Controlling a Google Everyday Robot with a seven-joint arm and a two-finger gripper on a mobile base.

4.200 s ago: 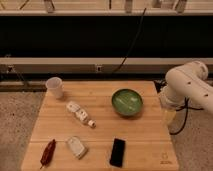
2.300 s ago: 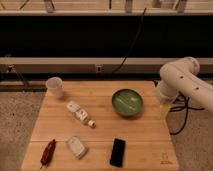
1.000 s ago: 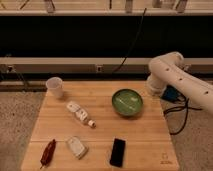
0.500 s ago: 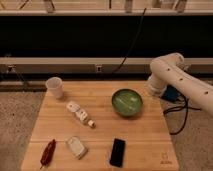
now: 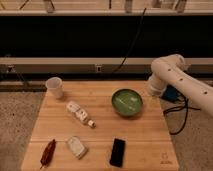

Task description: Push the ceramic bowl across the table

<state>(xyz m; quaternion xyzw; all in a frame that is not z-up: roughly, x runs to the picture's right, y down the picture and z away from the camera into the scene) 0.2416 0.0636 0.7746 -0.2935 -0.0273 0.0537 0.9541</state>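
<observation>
The green ceramic bowl [image 5: 127, 102] sits upright on the right half of the light wooden table [image 5: 145, 140], toward the far edge. The white arm [image 5: 172, 75] comes in from the right and bends down beside the bowl. My gripper [image 5: 154, 90] is at the arm's lower end, just right of the bowl's far right rim and close to the table's far right corner. It does not touch the bowl.
A small white cup [image 5: 54, 87] stands at the far left. A white bottle [image 5: 80, 113] lies left of the bowl. A red item [image 5: 48, 151], a white packet [image 5: 76, 146] and a black slab [image 5: 118, 151] lie along the near edge. A blue object [image 5: 173, 94] and cables hang off the right side.
The arm has swung left from beyond the table's right edge to the bowl's right rim. In the last half second it has hardly moved. The bowl has not shifted.
</observation>
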